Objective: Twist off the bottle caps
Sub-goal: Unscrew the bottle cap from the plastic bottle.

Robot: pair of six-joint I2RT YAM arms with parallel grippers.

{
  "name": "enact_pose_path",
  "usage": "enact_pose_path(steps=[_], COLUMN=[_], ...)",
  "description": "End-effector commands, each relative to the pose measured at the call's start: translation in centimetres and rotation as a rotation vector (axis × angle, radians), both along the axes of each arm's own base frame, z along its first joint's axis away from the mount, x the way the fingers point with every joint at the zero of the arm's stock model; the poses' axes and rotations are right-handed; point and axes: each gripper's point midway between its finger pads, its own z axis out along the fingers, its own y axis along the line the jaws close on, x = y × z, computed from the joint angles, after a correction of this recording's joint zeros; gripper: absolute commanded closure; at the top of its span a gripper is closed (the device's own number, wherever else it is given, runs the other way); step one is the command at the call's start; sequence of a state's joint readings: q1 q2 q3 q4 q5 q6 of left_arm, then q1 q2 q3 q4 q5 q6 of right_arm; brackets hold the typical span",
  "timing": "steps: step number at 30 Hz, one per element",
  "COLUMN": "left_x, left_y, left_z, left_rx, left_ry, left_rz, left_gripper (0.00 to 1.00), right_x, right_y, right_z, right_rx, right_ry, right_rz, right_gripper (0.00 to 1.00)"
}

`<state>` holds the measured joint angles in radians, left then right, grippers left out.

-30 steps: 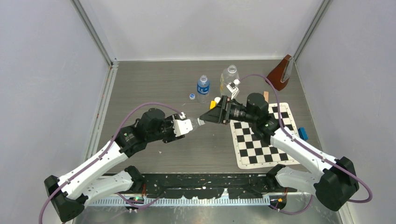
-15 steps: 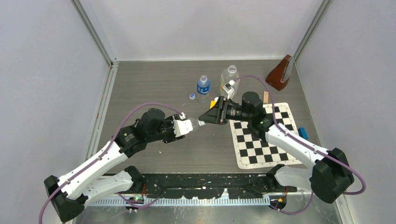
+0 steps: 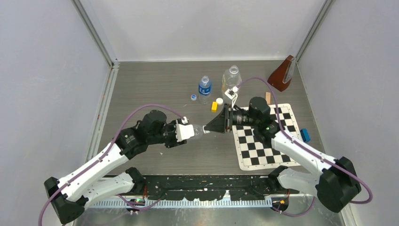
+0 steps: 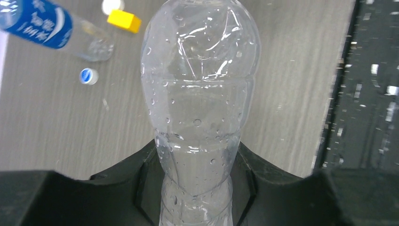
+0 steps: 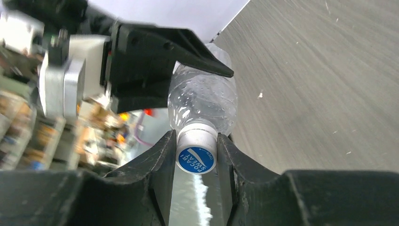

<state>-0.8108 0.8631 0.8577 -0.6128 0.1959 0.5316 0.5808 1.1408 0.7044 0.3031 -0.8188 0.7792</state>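
Hanging level above the worktop (image 3: 155,84) at the centre of the overhead view, the slim unlabelled bottle (image 3: 199,131) is gripped at both ends, its body clamped in the left hand (image 3: 193,132) and its blue-topped cap (image 5: 196,153) pinched tight between the fingers (image 5: 162,165) of the right hand (image 3: 207,129). Higher in that frame the blue-labelled bottle (image 3: 204,88) and the wider bottle (image 3: 231,76) stand upright, with a bluish cap (image 3: 193,97) lying loose just left of the former, a white cap (image 3: 219,100) below and between them, and a yellow block (image 3: 214,106) just beneath that.
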Motion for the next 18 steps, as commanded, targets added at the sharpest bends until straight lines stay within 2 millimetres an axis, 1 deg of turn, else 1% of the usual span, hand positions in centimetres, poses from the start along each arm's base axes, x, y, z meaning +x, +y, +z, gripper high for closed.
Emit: enact_pose_path(steps=[1,2,3,4,5,6,7,8,9,10,11,12,14,16,18], left_x=[-2.8,-3.6,-4.2,-4.9,-5.5,-6.3,-6.8,-7.4,-7.9,-8.3,-8.7,-9.0,-9.8,-10.5,-11.5], left_y=[-2.6,-2.8,-3.1,-3.1,-3.3,-3.0,-2.8,-2.7,-2.4,-2.1,-1.9,-1.7,-1.5,-1.4,-1.3], left_z=[2.6,2.5,2.7,2.4,2.6,2.3,2.2,2.3,2.3,2.4,2.5,2.8,3.8,5.0,6.5], left_rx=[-0.130,-0.126,-0.132,-0.121,-0.121,-0.102,-0.089,-0.079,-0.068,-0.061,-0.060,-0.067,-0.100,-0.138,-0.186], left_ry=[0.059,0.095,0.118,0.156,0.174,0.212,0.241,0.265,0.292,0.314,0.332,0.346,0.379,0.450,0.532], left_rz=[-0.171,-0.204,-0.236,-0.264,-0.297,-0.324,-0.337,-0.356,-0.369,-0.371,-0.377,-0.389,-0.411,-0.423,-0.475], left_gripper=[1.00,1.00,1.00,1.00,1.00,1.00,1.00,1.00,1.00,1.00,1.00,1.00,1.00,1.00,1.00], right_x=[-2.5,-3.2,-2.9,-3.5,-3.1,-3.3,-2.9,-2.8,-2.4,-2.9,-2.9,-3.3,-3.6,-4.0,-4.4], right_y=[-1.3,-1.8,-2.1,-2.5,-2.7,-3.0,-3.1,-3.2,-3.4,-3.6,-3.6,-3.6,-3.4,-3.3,-3.4], right_z=[0.8,0.5,0.3,-0.4,-0.5,-0.8,-0.5,-0.4,-0.1,-0.5,-0.4,-0.4,-0.1,0.4,0.9], right_rx=[0.013,0.010,-0.008,-0.014,-0.036,-0.053,-0.065,-0.091,-0.112,-0.134,-0.139,-0.132,-0.100,-0.073,-0.052], right_ry=[-0.587,-0.696,-0.903,-1.008,-1.217,-1.278,-1.361,-1.351,-1.437,-1.397,-1.452,-1.444,-1.476,-1.492,-1.516], right_rz=[0.134,0.156,0.172,0.200,0.216,0.226,0.226,0.248,0.270,0.328,0.356,0.390,0.416,0.426,0.429], right_gripper=[0.99,0.99,0.99,1.00,1.00,1.00,1.00,1.00,1.00,1.00,1.00,1.00,1.00,1.00,1.00])
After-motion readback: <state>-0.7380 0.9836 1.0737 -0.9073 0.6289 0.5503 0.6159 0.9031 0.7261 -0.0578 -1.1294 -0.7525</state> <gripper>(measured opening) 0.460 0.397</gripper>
